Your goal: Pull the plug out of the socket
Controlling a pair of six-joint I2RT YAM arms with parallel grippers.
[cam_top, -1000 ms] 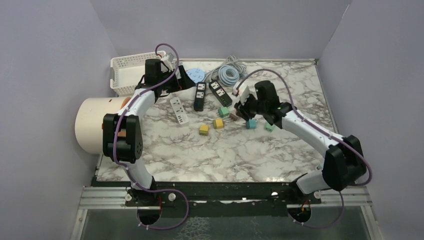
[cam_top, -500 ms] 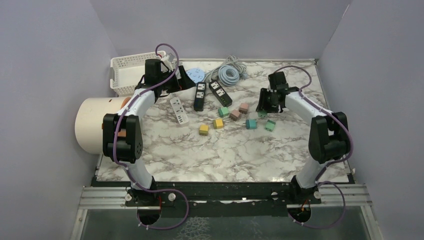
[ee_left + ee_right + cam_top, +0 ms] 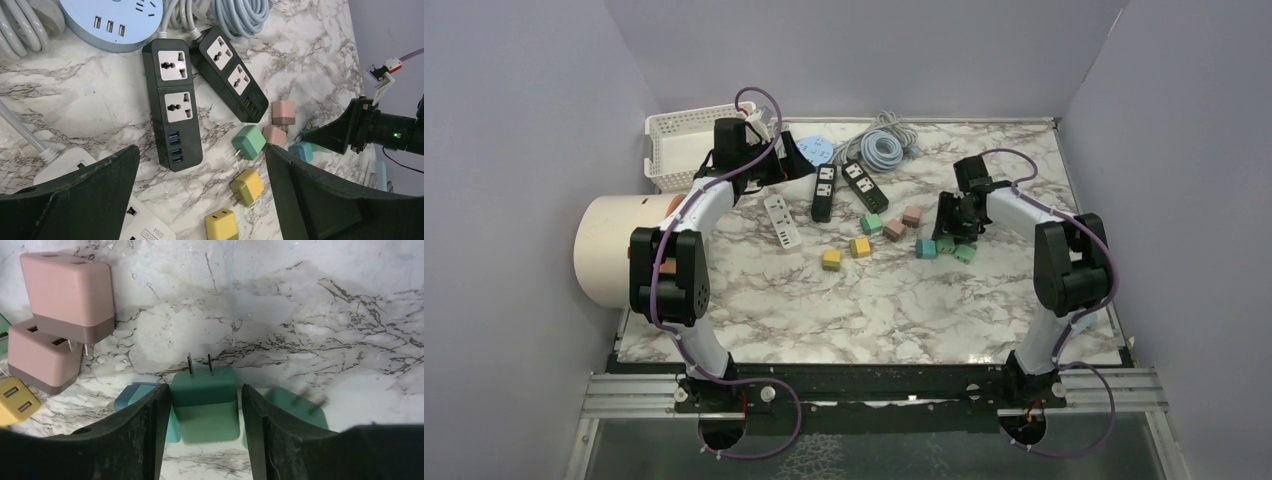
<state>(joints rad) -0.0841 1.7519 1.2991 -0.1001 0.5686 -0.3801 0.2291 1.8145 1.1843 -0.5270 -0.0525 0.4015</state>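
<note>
- Now the right fingers [image 3: 145, 440] are opening around a green plug [image 3: 203, 390], prongs pointing away from the wrist, low over the bench [image 3: 310, 300] among loose plugs [image 3: 65, 290].
- Farther off, the left fingers [image 3: 75, 200] gape empty above the black strips [image 3: 172, 105], whose sockets are bare.
- Half a second ago the right arm was higher and farther back; the left has not moved.

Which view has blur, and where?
Right wrist: the green plug at centre is sharp, the neighbouring plug to its right is smeared. Left wrist: crisp on the black power strip. Top external: even light, no glare.
</note>
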